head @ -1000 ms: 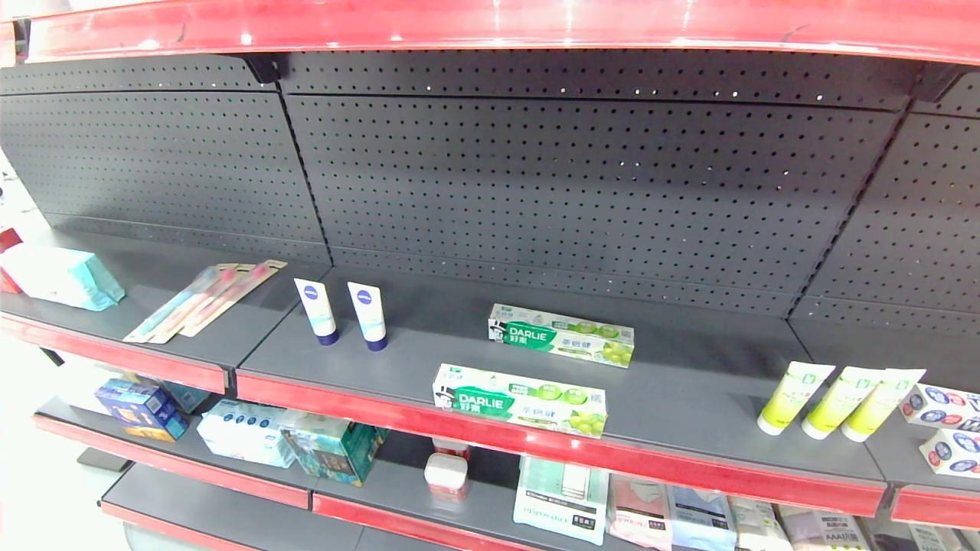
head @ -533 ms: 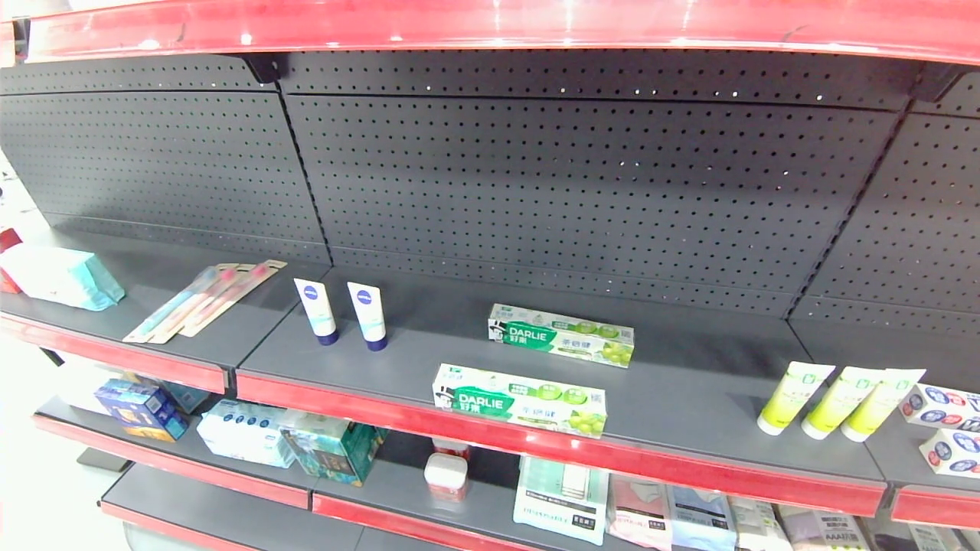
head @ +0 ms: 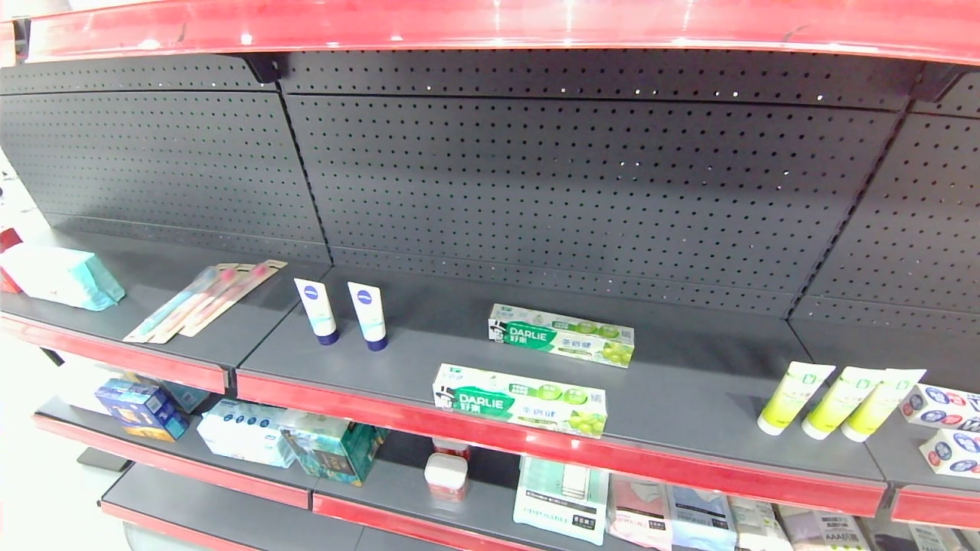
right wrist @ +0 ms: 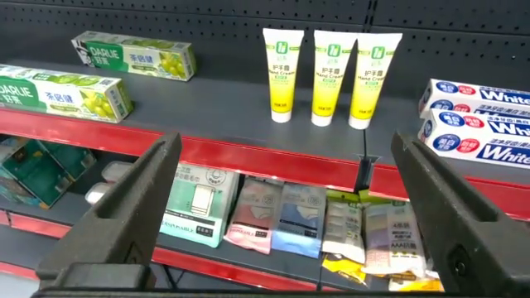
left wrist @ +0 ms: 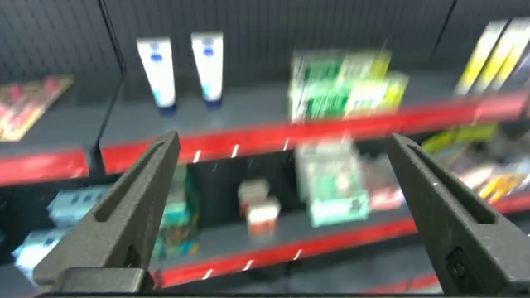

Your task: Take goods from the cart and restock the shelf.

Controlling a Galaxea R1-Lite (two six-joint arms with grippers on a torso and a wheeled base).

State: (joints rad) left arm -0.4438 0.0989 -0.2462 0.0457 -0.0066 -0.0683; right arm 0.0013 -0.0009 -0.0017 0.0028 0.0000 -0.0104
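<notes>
The dark shelf (head: 689, 398) with a red front edge holds two green toothpaste boxes (head: 521, 399) (head: 561, 335) in the middle, two white-and-blue tubes (head: 341, 310) to their left and three yellow-green tubes (head: 838, 402) to the right. My left gripper (left wrist: 286, 207) is open in front of the shelf, facing the white-and-blue tubes (left wrist: 182, 66) and the toothpaste boxes (left wrist: 344, 83), with nothing between its fingers. My right gripper (right wrist: 286, 207) is open too, empty, in front of the yellow-green tubes (right wrist: 330, 73).
Toothbrush packs (head: 203, 298) and a light blue pack (head: 61, 275) lie on the left shelf section. White-and-blue boxes (head: 945, 425) sit at the far right. The lower shelf (head: 490, 505) carries boxes and bagged goods. A perforated back panel (head: 574, 176) rises behind.
</notes>
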